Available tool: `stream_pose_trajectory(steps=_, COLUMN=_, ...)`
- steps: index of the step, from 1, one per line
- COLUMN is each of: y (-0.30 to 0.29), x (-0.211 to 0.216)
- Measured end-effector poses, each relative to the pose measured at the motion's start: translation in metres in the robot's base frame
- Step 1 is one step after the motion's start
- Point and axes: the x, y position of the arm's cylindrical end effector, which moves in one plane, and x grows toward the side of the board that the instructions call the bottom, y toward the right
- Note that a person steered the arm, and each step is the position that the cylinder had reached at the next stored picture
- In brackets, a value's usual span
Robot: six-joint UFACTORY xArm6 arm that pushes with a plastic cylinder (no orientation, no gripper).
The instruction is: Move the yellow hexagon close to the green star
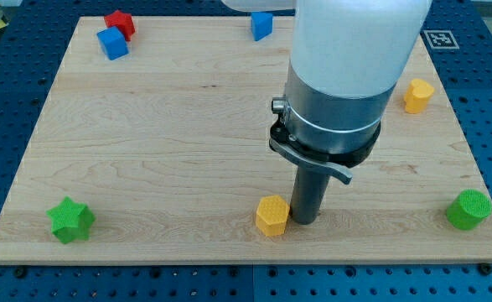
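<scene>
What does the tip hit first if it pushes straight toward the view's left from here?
My tip sits just right of the yellow hexagon, seemingly touching it, so that comes first. Farther along the same line, near the board's left edge, lies the green star.

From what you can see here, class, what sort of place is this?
Probably a robotics lab bench. A wooden board lies on a blue perforated table, with a printed marker tag at the board's corner. My tip rests just right of the yellow hexagon.
</scene>
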Motion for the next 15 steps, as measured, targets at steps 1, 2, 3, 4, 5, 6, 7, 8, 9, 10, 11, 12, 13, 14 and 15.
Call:
stream_pose_trajectory(steps=1, y=-0.043, x=0.001)
stream_pose_trajectory(steps=2, y=-0.051, x=0.000)
stream_pose_trajectory(steps=3, y=-0.044, x=0.000)
stream_pose_trajectory(steps=4, y=-0.064, x=0.001)
stream_pose_trajectory(steps=5, y=-0.075, x=0.001)
stream_pose_trajectory(steps=6, y=-0.058, x=0.001)
stream_pose_trajectory(steps=7, y=-0.090, x=0.006)
stream_pose_trajectory(steps=8, y=-0.100, x=0.006)
stream_pose_trajectory(steps=9, y=-0.047, x=0.013)
stream_pose_trajectory(steps=10, y=-0.053, x=0.027)
stream_pose_trajectory(steps=11, y=-0.109, x=0.027)
stream_pose_trajectory(steps=12, y=-0.121, x=0.027)
stream_pose_trajectory(steps=13, y=-0.151, x=0.014)
stream_pose_trajectory(steps=14, y=-0.175, x=-0.003)
stream_pose_trajectory(steps=15, y=-0.175, x=-0.009)
